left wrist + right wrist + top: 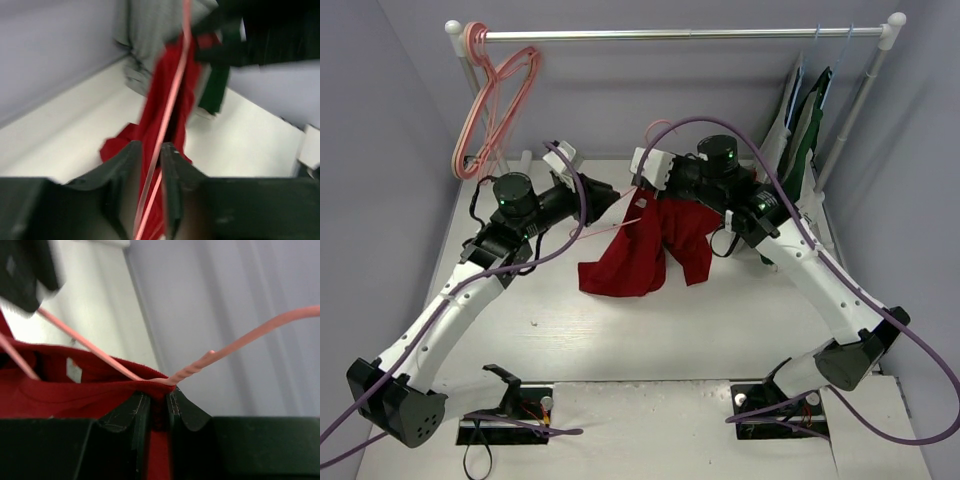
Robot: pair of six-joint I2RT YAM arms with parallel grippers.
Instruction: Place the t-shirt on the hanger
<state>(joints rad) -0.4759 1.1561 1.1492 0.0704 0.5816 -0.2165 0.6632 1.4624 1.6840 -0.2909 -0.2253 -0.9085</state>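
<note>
My left hand (150,150) pinches one wire arm of the hanger (172,95). My right hand (159,399) is pressed together on the collar of the t-shirt (635,255), beside the hanger's twisted neck. The t-shirt hangs over the far middle of the worktop (620,340), its lower folds touching it.

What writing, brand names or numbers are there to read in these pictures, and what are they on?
None can be read in any view.
The white label in the neck of the t-shirt: too small and blurred to read.
The hanger, the left arm and the right arm: no writing shows.
</note>
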